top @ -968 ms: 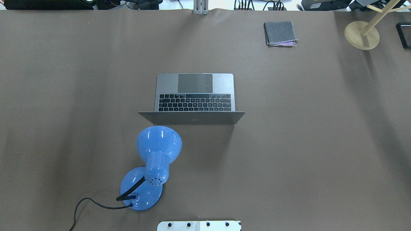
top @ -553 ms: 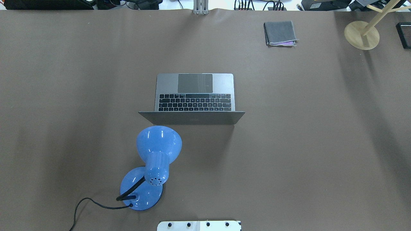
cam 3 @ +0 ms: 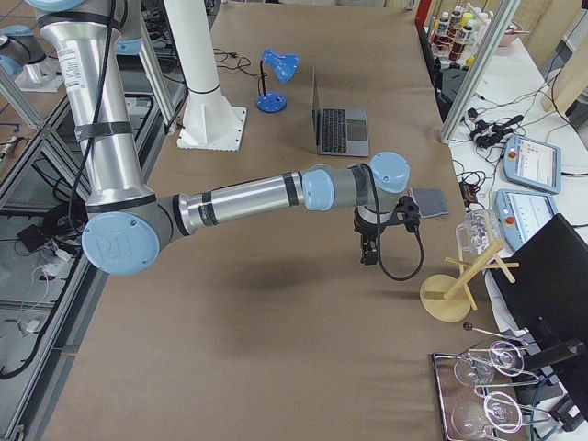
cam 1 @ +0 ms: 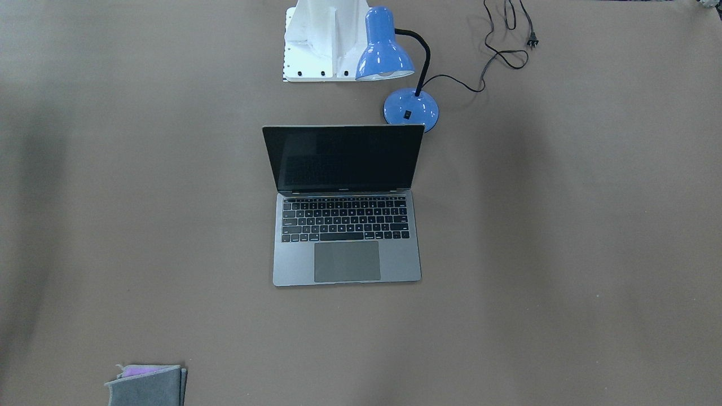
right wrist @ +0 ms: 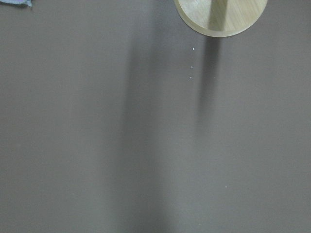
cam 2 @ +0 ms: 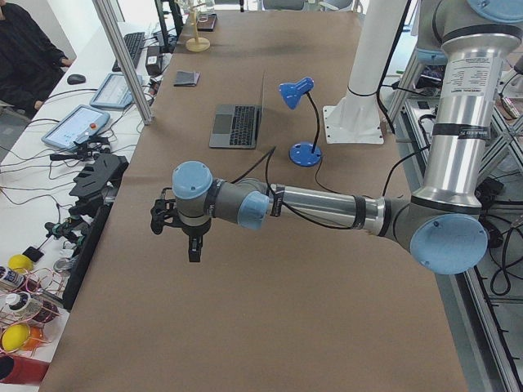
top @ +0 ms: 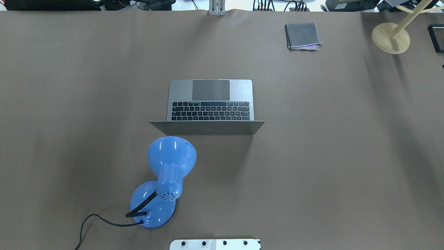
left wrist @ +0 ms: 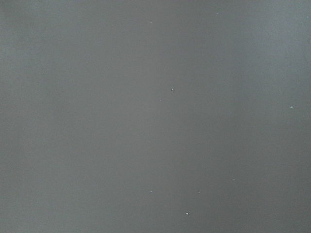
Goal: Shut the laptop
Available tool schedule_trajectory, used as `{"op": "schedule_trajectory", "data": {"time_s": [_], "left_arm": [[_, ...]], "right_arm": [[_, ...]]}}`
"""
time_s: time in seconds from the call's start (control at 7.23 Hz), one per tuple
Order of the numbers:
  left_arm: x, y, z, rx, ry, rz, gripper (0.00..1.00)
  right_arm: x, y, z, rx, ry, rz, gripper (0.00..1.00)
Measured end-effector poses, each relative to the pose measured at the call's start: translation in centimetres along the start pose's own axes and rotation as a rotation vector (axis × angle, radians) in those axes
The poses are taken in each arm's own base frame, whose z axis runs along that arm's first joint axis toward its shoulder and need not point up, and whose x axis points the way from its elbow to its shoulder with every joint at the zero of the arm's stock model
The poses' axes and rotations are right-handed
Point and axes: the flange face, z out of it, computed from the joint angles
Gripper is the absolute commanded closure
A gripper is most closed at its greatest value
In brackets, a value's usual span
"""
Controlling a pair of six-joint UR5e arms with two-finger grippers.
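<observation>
The laptop [top: 210, 100] stands open in the middle of the table, its black screen [cam 1: 344, 158] upright and facing away from the robot, its lid back toward the robot's base. It also shows in the left side view [cam 2: 237, 122] and the right side view [cam 3: 340, 129]. My left gripper [cam 2: 194, 249] hangs above bare table far off to the laptop's left; my right gripper [cam 3: 367, 253] hangs far off to its right. Each shows only in a side view, so I cannot tell whether it is open or shut. The left wrist view shows only table surface; the right one also shows the base of the wooden stand and a corner of the cloth.
A blue desk lamp [top: 171, 156] stands just behind the lid on the robot's side, its cord [top: 90, 222] trailing left. A folded grey cloth [top: 302, 35] lies far right. A wooden stand [top: 390, 37] sits at the far right corner, near my right gripper.
</observation>
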Motion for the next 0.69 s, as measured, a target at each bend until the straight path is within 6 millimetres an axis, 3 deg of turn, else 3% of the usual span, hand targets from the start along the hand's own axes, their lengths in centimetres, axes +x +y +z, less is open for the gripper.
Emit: {"op": "schedule_trajectory", "data": {"time_s": [0.14, 0.41, 0.69], "left_arm": [[2.8, -0.4, 0.3, -0.002, 0.011, -0.017, 0.01], [11.4, 0.2, 1.5, -0.027, 0.049, -0.045, 0.02], [20.1, 3.6, 3.0, -0.075, 0.096, -0.057, 0.03]], "right_arm": [[-2.2, -1.1, -0.4, 0.005, -0.042, 0.049, 0.0], [-7.8, -2.1, 0.0, -0.009, -0.09, 0.106, 0.02], [-13.2, -0.7, 1.1, -0.036, -0.133, 0.127, 0.01]]}}
